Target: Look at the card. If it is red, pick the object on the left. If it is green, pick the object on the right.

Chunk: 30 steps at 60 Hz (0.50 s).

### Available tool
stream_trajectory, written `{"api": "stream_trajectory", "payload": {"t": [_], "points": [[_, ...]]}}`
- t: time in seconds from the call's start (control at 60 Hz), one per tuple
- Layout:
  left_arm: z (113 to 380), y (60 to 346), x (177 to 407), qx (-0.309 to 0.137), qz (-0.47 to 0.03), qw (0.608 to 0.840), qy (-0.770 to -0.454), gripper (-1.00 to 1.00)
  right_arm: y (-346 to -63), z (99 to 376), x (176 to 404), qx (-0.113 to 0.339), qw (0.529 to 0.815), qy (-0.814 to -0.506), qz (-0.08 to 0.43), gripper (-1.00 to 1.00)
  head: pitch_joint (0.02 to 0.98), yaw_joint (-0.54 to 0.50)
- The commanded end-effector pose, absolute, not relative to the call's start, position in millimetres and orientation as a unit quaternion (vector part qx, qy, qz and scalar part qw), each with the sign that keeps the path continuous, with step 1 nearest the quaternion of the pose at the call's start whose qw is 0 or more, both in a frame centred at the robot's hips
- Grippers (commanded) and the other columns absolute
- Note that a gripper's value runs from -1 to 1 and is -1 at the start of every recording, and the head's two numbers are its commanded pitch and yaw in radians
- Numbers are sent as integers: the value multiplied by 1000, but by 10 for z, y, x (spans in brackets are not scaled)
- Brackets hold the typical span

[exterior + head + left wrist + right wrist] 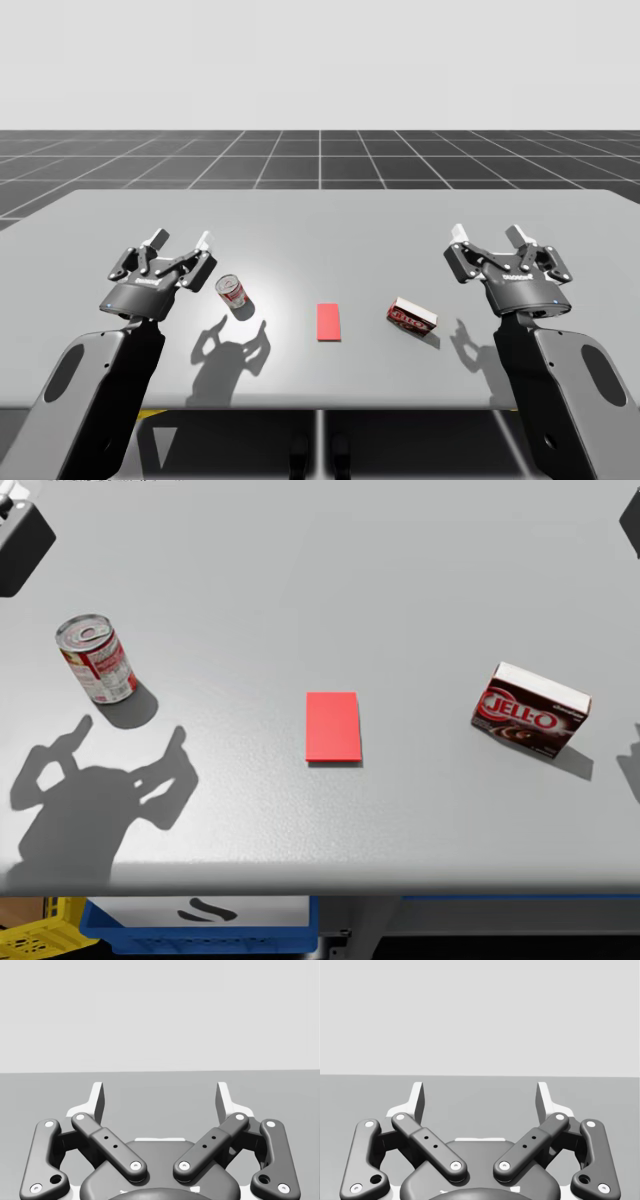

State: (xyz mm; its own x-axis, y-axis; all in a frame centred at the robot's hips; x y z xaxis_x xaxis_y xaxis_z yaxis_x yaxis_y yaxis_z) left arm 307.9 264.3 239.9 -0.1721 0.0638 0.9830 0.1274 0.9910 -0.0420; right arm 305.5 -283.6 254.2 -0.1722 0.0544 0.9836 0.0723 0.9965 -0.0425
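A red card (329, 322) (332, 726) lies flat at the middle of the grey table (320, 215). Left of it stands a red and white can (232, 292) (96, 659), upright. Right of the card lies a dark brown box (411, 316) (529, 709) with a white side. My left gripper (180, 243) (160, 1100) hovers open above the table, just left of the can and apart from it. My right gripper (488, 236) (480, 1100) hovers open to the right of the box, with nothing between its fingers.
The table's front edge (320, 892) runs near the objects. Below it show a blue bin (200, 925) and a yellow crate (40, 935). Both arms cast shadows (95, 800) on the table near the front.
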Motion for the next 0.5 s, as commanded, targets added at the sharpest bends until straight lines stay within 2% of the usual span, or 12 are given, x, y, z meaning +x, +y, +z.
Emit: {"api": "stream_trajectory", "payload": {"t": [0.017, 0.317, 0.5], "points": [[2398, 2641, 3075, -62, -25, 640, -765, -1000, -2833, 2536, 3056, -42, 643, -765, -5, -1000, 916, 8], [2395, 2646, 3077, -61, -24, 642, -764, -1000, -2802, 2523, 3056, -42, 643, -765, -2, -1000, 863, 232], [2394, 2645, 3076, -62, -22, 643, -763, -1000, -2805, 2518, 3049, -41, 643, -765, -4, -1000, 844, 320]]}}
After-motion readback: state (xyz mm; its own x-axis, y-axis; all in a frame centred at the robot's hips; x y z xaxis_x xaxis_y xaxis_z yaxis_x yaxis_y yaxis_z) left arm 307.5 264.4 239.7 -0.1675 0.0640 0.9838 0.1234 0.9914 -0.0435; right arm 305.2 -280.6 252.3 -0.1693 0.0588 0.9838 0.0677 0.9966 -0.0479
